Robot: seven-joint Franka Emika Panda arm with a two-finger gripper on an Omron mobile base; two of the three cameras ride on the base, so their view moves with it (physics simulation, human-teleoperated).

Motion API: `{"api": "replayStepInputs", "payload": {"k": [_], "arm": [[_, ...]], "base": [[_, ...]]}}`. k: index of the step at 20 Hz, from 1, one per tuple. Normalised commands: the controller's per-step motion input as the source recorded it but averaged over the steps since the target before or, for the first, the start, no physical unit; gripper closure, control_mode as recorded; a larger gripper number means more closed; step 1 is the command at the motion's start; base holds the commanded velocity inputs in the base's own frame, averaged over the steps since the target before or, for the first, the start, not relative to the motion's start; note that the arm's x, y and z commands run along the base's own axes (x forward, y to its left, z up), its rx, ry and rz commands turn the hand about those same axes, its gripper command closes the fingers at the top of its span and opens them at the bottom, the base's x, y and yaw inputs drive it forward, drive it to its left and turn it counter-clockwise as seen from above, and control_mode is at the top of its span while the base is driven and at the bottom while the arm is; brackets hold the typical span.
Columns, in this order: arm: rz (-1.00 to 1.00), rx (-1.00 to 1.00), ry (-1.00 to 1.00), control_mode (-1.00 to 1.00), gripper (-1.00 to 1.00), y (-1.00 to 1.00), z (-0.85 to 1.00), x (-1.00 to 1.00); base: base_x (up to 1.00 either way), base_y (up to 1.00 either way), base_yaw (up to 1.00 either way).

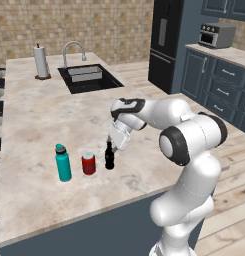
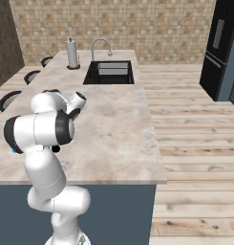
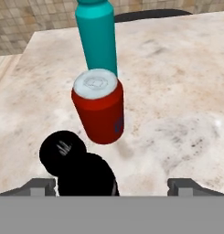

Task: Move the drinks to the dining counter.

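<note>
Three drinks upright in a row on dining counter (image 1: 39,115): teal bottle (image 1: 63,163), red can (image 1: 88,163), black bottle (image 1: 109,156). Gripper (image 1: 112,145) above black bottle, jaws apart. Blue bottle placed, by judgement.

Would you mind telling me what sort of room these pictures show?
Most likely a home kitchen, rendered: a marble-look island with an inset black sink and chrome faucet, a tall black fridge, and dark blue cabinets.
</note>
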Motion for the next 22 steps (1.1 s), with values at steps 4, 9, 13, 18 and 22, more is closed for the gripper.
{"api": "replayStepInputs", "payload": {"k": [4, 9, 13, 18, 22], "arm": [[-0.01, 0.00, 0.00, -1.00, -1.00, 0.00, 0.00, -0.04], [-0.02, 0.00, 0.00, -1.00, -1.00, -0.09, 0.05, -0.27], [-0.03, 0.00, 0.00, -1.00, -1.00, -0.31, 0.24, -0.50], [-0.08, 0.00, 0.00, -1.00, -1.00, -0.42, 0.45, -0.18], [-0.15, 0.00, 0.00, -1.00, -1.00, -0.47, 0.54, -0.21]], "base": [[0.00, 0.00, 0.00], [0.00, 0.00, 0.00], [0.00, 0.00, 0.00], [0.00, 0.00, 0.00], [0.00, 0.00, 0.00]]}}
